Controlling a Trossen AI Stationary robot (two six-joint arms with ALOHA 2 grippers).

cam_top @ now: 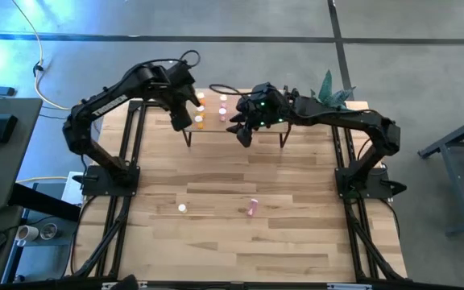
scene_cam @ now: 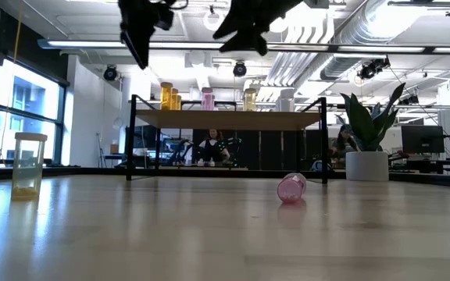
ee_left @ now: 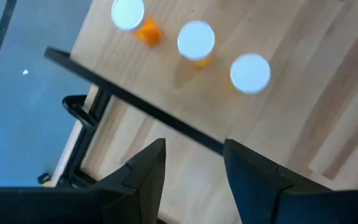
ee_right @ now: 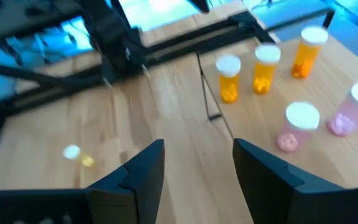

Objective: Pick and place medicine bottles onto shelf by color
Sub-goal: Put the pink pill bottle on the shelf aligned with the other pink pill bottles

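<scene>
From above, your left claw (cam_top: pixel 185 110) and right claw (cam_top: pixel 244 129) hover over the low light-wood shelf on black legs (cam_top: pixel 258 127) at the far end of the wooden worktop (cam_top: pixel 216 242). A pink white-capped bottle (cam_top: pixel 253 207) and a yellow one (cam_top: pixel 182 209) sit well apart nearer you.

At worktop level, the pink bottle (scene_cam: pixel 291 187) lies on its side and the yellow one (scene_cam: pixel 28 164) stands upright.

Your left wrist shows empty fingers (ee_left: pixel 145 180) apart above three white caps.

Your right wrist shows fingers (ee_right: pixel 142 174) apart, nothing held; three orange bottles (ee_right: pixel 229 78) stand beside two pink ones (ee_right: pixel 298 126).
</scene>
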